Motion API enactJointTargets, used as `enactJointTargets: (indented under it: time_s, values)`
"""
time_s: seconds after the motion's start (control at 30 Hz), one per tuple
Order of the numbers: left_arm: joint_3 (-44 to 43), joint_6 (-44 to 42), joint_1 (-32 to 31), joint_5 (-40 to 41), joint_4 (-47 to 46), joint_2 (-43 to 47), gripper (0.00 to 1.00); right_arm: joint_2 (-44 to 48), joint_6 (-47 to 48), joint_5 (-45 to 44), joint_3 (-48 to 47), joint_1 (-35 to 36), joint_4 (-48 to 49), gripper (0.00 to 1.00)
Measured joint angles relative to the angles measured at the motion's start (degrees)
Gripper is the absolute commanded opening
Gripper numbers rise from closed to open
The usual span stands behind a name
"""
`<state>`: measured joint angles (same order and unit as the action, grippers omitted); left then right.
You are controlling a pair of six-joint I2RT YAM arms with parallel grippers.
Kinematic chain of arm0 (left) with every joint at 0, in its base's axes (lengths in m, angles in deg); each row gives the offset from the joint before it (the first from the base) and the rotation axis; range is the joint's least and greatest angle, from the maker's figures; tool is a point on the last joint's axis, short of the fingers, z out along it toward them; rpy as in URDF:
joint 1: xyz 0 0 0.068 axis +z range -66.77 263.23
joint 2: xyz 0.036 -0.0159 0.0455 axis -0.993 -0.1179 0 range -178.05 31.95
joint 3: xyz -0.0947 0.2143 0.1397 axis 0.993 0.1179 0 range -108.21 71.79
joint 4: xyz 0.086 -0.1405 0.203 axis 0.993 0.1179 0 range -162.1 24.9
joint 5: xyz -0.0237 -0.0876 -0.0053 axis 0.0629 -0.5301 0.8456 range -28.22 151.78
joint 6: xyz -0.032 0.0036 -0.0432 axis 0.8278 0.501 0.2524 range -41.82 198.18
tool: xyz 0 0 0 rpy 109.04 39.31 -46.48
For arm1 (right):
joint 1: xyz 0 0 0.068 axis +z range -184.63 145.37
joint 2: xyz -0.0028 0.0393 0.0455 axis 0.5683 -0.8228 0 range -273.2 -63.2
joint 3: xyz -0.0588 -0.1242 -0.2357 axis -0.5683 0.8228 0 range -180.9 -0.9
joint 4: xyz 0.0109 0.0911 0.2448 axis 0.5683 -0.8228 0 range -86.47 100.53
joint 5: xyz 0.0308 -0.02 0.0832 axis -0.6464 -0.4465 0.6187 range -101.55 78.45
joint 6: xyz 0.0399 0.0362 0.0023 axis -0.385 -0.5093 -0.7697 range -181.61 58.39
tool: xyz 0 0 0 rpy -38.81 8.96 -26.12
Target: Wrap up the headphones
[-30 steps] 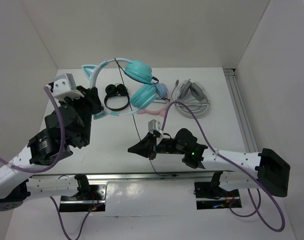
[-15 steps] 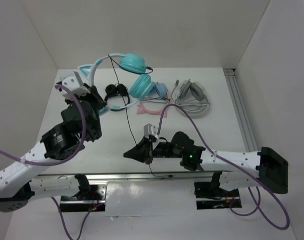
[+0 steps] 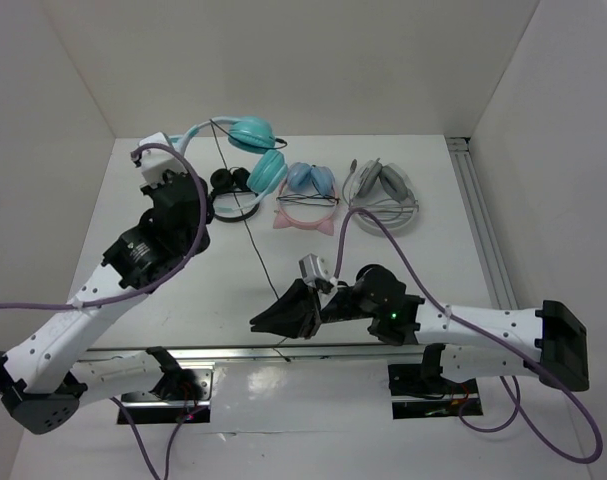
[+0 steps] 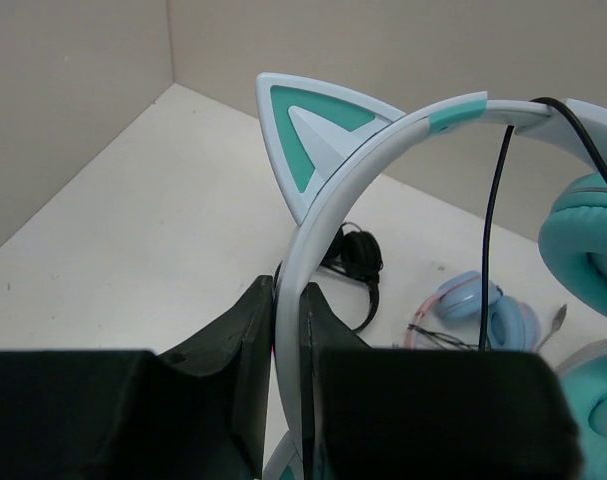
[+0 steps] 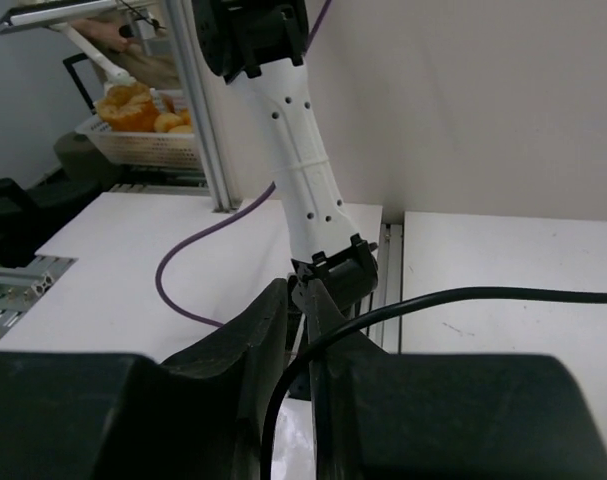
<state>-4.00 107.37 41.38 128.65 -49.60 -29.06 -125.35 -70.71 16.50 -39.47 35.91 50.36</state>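
Now your left fingers (image 4: 233,345) are clamping the teal headphones (image 3: 253,133) over the far bench (image 3: 453,260) edge; the black cable (image 5: 483,295) is threading your right fingers (image 5: 248,345), grip unclear.

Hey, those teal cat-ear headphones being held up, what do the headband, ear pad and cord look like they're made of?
On the headphones, the headband looks like hard moulded plastic: pale, smooth, softly glossy. The ear pad seems to be padded leatherette, teal and rounded with a faint sheen. The cord looks rubber-sheathed: thin, black, hanging in a loose line.
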Motion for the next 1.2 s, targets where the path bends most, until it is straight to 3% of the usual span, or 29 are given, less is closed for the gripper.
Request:
enactJointTargets:
  time_s: [0.27, 0.57, 0.8, 0.83, 0.87, 0.9, 1.07, 1.2]
  values:
    - [4.9, 4.0, 6.2, -7.6, 2.5, -2.6, 0.00, 2.2, -0.4, 1.4, -0.2, 0.9, -1.5, 0.23]
    - [7.5, 5.9, 14.9, -15.3, 4.5, -4.7, 0.00, 6.0, 2.0, -0.1, -3.1, 1.1, -10.0, 0.27]
    - [8.0, 6.4, 17.2, -18.4, 4.7, -5.5, 0.00, 9.2, 3.8, -2.4, -4.2, 1.3, -15.1, 0.27]
    - [8.0, 6.6, 17.4, -18.6, 4.7, -5.8, 0.00, 9.2, 4.0, -2.5, -4.6, 1.3, -15.9, 0.24]
    - [8.0, 6.8, 17.6, -18.9, 4.6, -6.3, 0.00, 9.2, 4.3, -2.7, -5.1, 1.3, -16.8, 0.07]
    - [8.0, 6.8, 17.8, -19.1, 4.6, -6.6, 0.00, 9.2, 4.7, -3.0, -5.4, 1.3, -17.7, 0.01]
    - [7.9, 5.9, 17.9, -20.5, 4.8, -8.6, 0.00, 9.2, 7.1, -4.9, -8.7, 1.3, -24.8, 0.00]
    - [4.3, 3.3, 17.0, -23.4, 8.7, -12.3, 0.00, 7.7, 11.3, -7.0, -17.4, 1.3, -35.4, 0.00]
